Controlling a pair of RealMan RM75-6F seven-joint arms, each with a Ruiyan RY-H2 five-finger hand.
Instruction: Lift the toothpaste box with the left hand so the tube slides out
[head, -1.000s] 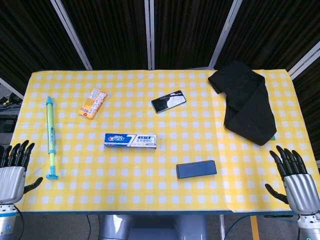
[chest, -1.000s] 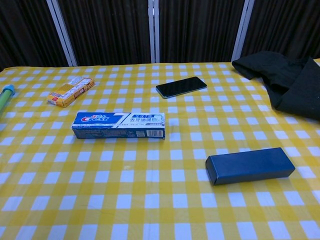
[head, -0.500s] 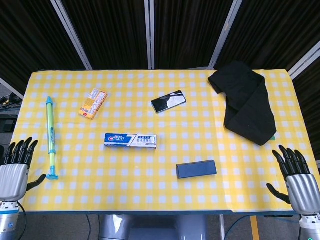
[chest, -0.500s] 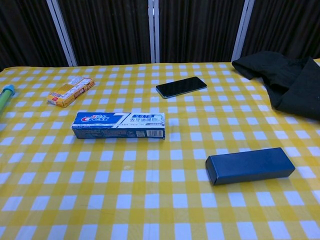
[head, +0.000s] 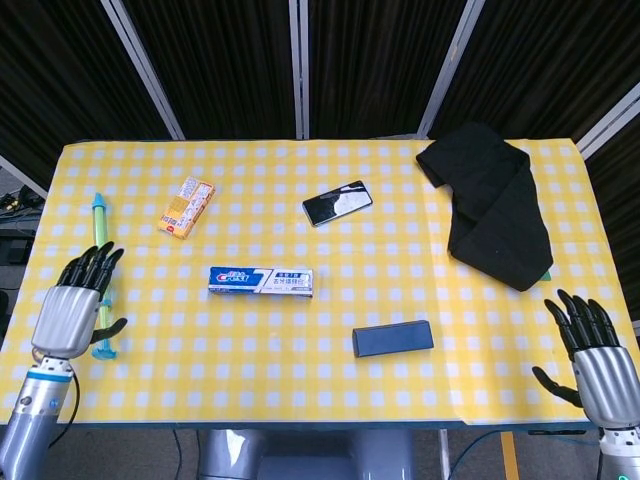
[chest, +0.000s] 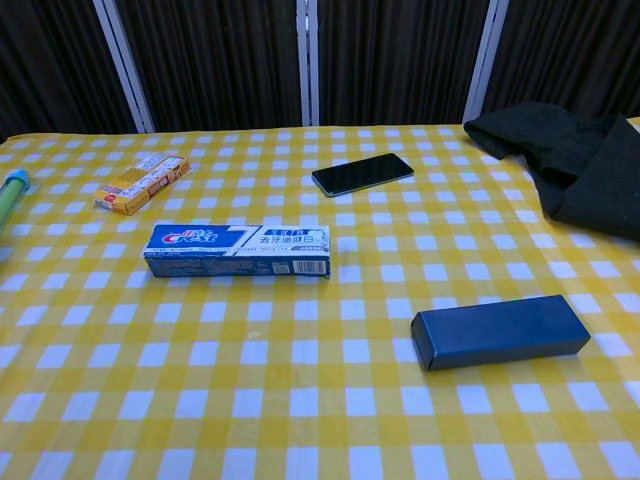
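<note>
The blue and white toothpaste box (head: 261, 281) lies flat near the middle of the yellow checked table (head: 300, 370), also seen in the chest view as the toothpaste box (chest: 237, 249). No tube shows outside it. My left hand (head: 74, 306) hovers over the table's left front part, fingers spread and empty, well to the left of the box. My right hand (head: 590, 355) hovers over the table's right front corner, fingers spread, holding nothing. Neither hand appears in the chest view.
A green and blue syringe-like toy (head: 100, 250) lies under my left hand. An orange box (head: 186, 206), a black phone (head: 337, 203), a dark blue box (head: 393, 338) and a black cloth (head: 495, 203) lie on the table.
My left hand has moved inward from the table's front left corner over the syringe toy. The right hand has barely shifted. The box has not moved.
</note>
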